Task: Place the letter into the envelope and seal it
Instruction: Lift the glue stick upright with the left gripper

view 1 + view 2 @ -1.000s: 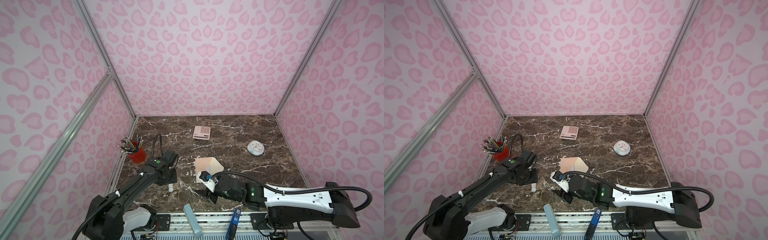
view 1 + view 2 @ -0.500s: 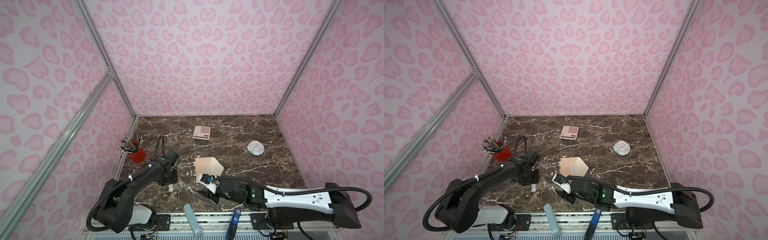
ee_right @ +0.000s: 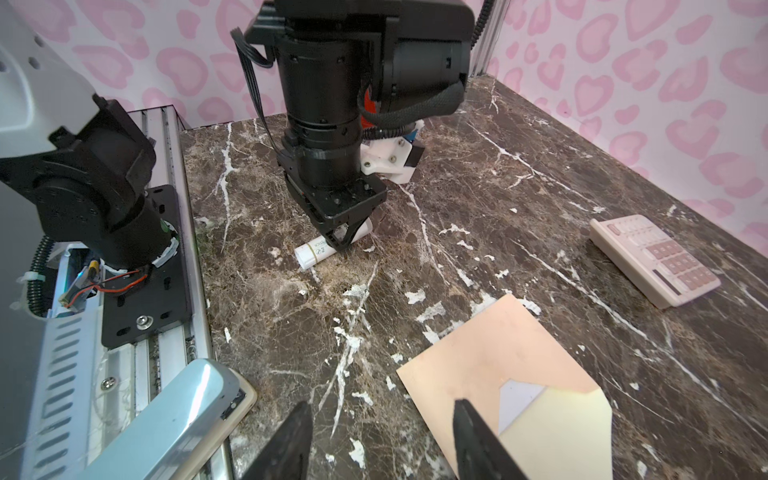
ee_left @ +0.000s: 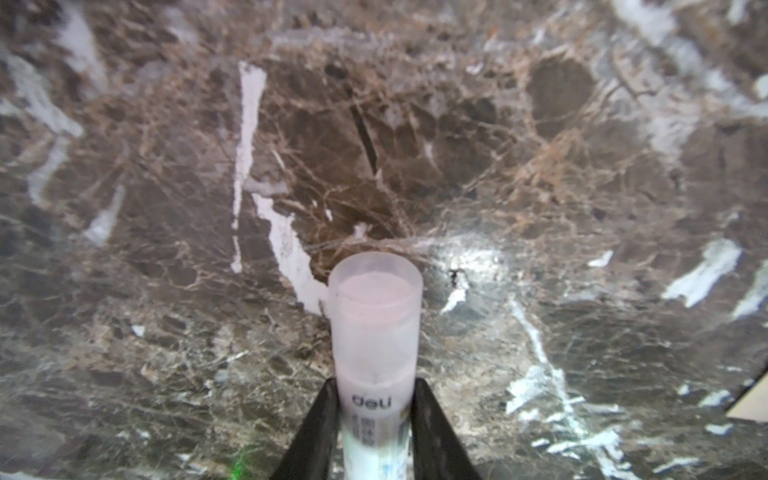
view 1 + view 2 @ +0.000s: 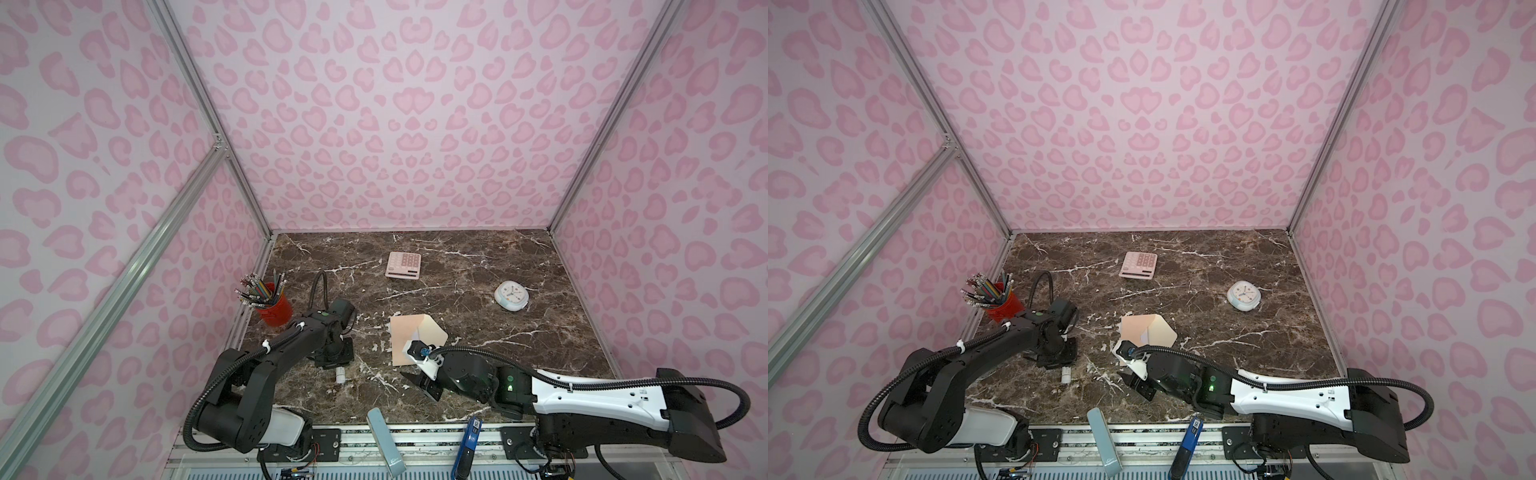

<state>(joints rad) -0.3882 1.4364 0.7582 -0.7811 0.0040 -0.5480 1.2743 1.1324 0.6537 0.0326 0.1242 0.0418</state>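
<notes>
The peach-tan envelope (image 5: 405,332) (image 5: 1136,328) (image 3: 490,349) lies flat on the marble table, its cream flap (image 3: 561,432) open. In its mouth a white corner of the letter (image 3: 519,399) shows. Left of it, a white glue stick (image 5: 340,376) (image 4: 376,324) (image 3: 313,253) lies on the marble. My left gripper (image 5: 338,365) (image 4: 374,386) (image 3: 345,237) points down over it, both fingers pressed against the tube. My right gripper (image 5: 419,382) (image 3: 382,405) hovers open by the envelope's near corner, holding nothing.
A pink calculator (image 5: 403,264) lies at the back, with a white clock (image 5: 511,295) to the right. A red pencil cup (image 5: 274,309) stands by the left wall. A pale blue stapler (image 5: 380,436) and a blue tool (image 5: 467,440) rest on the front rail.
My left gripper's jaws have narrowed onto the glue stick, and that arm's elbow has folded back. The right arm has shifted slightly to the right.
</notes>
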